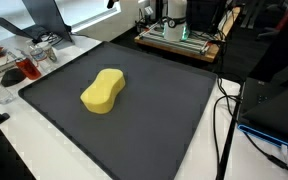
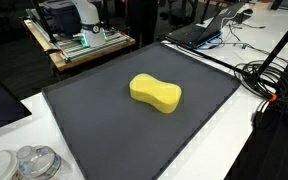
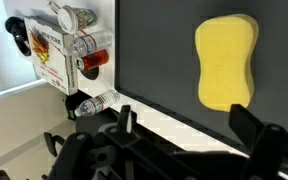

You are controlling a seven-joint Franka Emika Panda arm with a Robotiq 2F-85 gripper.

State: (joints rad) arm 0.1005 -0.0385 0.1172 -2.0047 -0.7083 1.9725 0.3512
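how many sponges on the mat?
1. The yellow sponge lies near the middle of the dark mat, seen in both exterior views and the wrist view. None looks hidden.

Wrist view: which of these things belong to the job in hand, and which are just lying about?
Job in hand:
- sponge, yellow, lying flat on the dark mat
- gripper, open, clear of the sponge

Lying about:
- plastic bottles on the white surface beside the mat
- cables off the mat's edge in an exterior view
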